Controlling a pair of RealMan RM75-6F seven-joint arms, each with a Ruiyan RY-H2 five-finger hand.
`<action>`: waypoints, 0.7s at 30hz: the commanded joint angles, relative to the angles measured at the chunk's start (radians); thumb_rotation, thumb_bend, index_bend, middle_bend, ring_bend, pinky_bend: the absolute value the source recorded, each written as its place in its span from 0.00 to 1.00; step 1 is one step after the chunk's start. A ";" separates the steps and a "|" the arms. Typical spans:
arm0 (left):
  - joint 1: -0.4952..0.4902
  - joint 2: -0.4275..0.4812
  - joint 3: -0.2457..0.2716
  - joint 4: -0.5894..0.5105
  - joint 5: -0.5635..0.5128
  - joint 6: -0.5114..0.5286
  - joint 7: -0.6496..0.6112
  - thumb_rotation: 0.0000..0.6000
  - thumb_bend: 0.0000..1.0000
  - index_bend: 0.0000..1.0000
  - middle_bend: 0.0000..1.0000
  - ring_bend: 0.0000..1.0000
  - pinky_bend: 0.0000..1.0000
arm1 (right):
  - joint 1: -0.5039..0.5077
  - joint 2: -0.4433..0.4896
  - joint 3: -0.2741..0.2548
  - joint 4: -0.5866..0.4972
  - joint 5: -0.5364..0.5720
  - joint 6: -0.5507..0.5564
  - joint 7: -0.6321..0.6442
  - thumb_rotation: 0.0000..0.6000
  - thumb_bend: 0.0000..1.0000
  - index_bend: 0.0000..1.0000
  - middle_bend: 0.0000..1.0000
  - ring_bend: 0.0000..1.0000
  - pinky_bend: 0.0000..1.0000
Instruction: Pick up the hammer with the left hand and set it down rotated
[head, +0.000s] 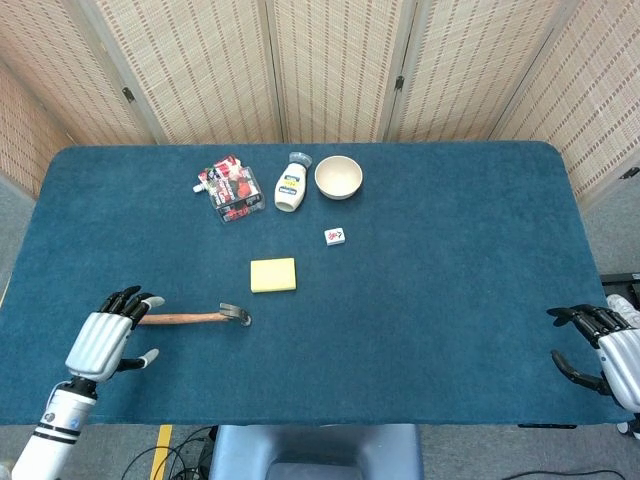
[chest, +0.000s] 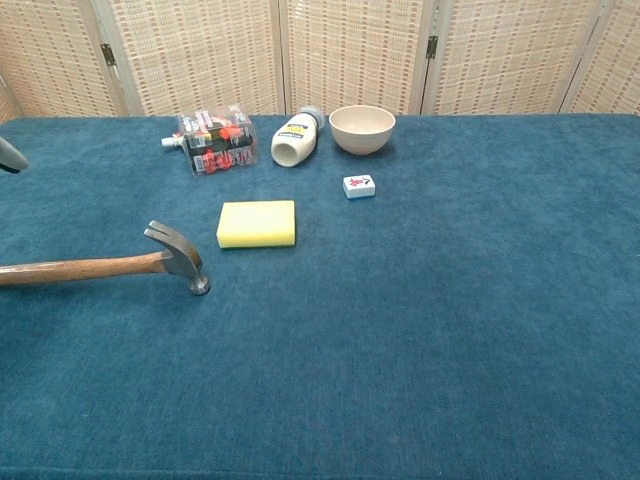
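Note:
The hammer (head: 200, 317) lies flat on the blue table, its wooden handle pointing left and its metal head (chest: 178, 256) at the right end. My left hand (head: 105, 341) hovers over the handle's left end, fingers spread, holding nothing. In the chest view only one fingertip (chest: 10, 155) of it shows at the left edge. My right hand (head: 605, 350) stays over the table's right edge, fingers loosely curled and empty.
A yellow sponge (head: 273, 274) lies just beyond the hammer head. Further back are a small tile (head: 335, 236), a white bottle on its side (head: 291, 186), a cream bowl (head: 338, 177) and a clear packet with red items (head: 233, 188).

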 joint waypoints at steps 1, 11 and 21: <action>-0.060 -0.068 -0.027 0.018 -0.077 -0.073 0.063 1.00 0.22 0.24 0.27 0.14 0.20 | -0.004 0.000 -0.001 0.002 0.003 0.002 0.000 1.00 0.26 0.30 0.41 0.29 0.30; -0.175 -0.232 -0.051 0.154 -0.261 -0.186 0.226 1.00 0.21 0.25 0.27 0.14 0.20 | -0.008 -0.001 0.000 0.015 0.015 0.001 0.013 1.00 0.26 0.30 0.41 0.29 0.30; -0.218 -0.300 -0.055 0.233 -0.375 -0.206 0.248 1.00 0.26 0.31 0.33 0.14 0.20 | -0.010 -0.004 0.000 0.025 0.020 -0.004 0.020 1.00 0.25 0.30 0.41 0.29 0.30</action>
